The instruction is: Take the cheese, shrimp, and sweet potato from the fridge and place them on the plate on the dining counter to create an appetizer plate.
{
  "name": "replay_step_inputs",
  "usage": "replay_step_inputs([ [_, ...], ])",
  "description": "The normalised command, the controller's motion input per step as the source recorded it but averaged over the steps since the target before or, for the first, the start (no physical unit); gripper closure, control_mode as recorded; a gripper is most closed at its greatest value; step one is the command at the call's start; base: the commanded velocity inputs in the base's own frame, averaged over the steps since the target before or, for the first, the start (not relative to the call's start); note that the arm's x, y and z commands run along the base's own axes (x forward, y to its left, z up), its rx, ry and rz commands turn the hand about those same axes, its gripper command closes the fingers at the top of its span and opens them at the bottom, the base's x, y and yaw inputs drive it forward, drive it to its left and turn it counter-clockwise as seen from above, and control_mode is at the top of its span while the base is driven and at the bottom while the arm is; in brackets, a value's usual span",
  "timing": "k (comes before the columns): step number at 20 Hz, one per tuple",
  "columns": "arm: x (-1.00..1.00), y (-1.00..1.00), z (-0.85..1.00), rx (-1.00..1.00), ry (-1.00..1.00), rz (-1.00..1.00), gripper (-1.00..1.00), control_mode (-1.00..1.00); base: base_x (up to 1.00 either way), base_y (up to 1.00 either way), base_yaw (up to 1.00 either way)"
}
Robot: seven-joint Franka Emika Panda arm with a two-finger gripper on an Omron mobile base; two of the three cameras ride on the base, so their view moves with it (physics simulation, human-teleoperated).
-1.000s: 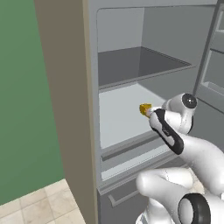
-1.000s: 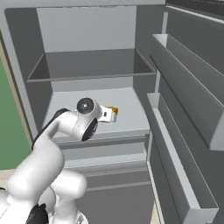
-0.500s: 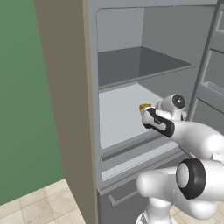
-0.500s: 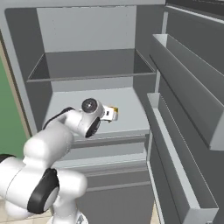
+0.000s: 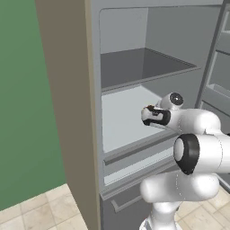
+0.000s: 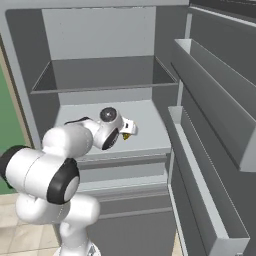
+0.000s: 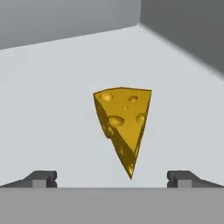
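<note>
**Arm reaches deeper toward the cheese**

Since a second ago, we see the arm swung further into the fridge (image 5: pixel 72 112), its hand now covering most of the cheese from the base cameras.

From the left base view, our gripper (image 5: pixel 148 114) sits over the middle shelf.

From the right base view, a sliver of cheese (image 6: pixel 127 135) peeks out just past the hand.

From the hand view, the cheese (image 7: pixel 124 124) lies on the shelf ahead, between our widely spread fingertips (image 7: pixel 41 178), untouched.

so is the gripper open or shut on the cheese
Open: in the hand view the gripper fingertips stand wide apart, the cheese ahead, untouched.
</note>
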Motion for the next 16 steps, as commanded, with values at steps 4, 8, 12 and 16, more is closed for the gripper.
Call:
replay_step_inputs([
  [4,0.26,-0.16,-0.24,0.0,0.04,0.0,-1.0,-1.0,0.0,0.0,0.0],
  [8,0.28,-0.17,-0.23,0.0,0.01,0.0,-1.0,-1.0,0.0,0.0,0.0],
  [12,0.34,-0.16,-0.25,0.0,0.0,0.0,-1.0,-1.0,0.0,0.0,0.0],
  [16,0.24,-0.07,-0.37,0.0,0.0,0.0,-1.0,-1.0,0.0,0.0,0.0],
])
